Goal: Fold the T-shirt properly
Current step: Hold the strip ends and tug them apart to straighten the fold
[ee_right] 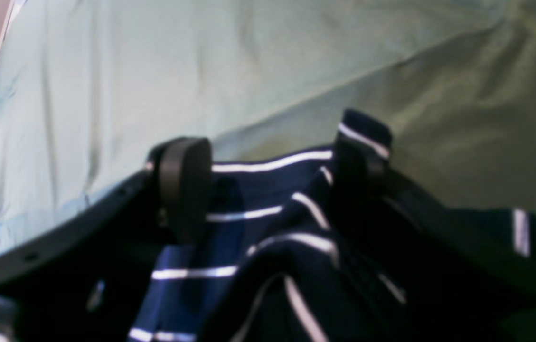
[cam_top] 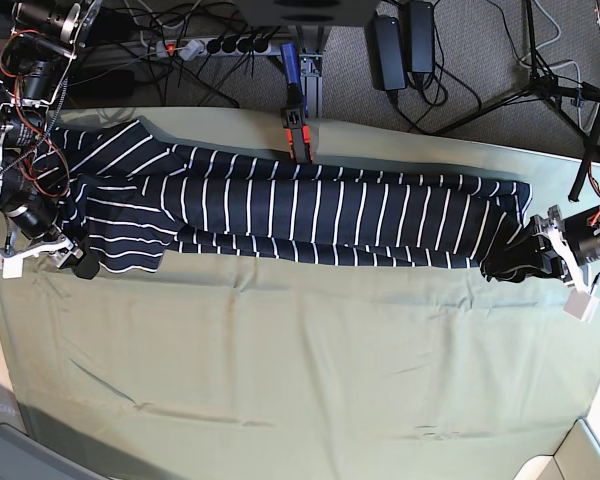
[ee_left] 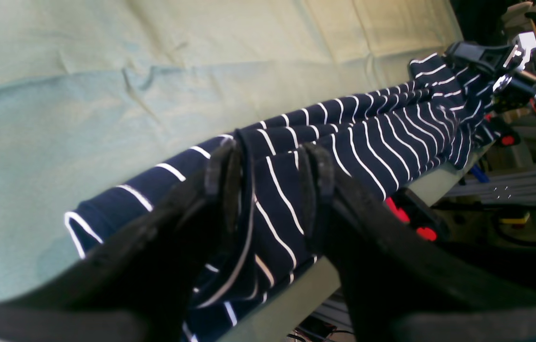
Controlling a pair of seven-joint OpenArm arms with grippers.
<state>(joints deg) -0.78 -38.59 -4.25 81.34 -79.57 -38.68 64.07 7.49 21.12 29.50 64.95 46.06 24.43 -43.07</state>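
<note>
The cloth-covered table (cam_top: pixel 300 370) is seen from directly overhead in the base view. Each wrist view is taken close behind its own gripper, low over the cloth; the striped T-shirt (cam_top: pixel 310 210) is shared by all three.

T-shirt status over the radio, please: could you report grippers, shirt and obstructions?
Left gripper and right gripper each have an end between open jaws. T-shirt stretched in a long band along the table's far edge. Nothing obstructing.
</note>
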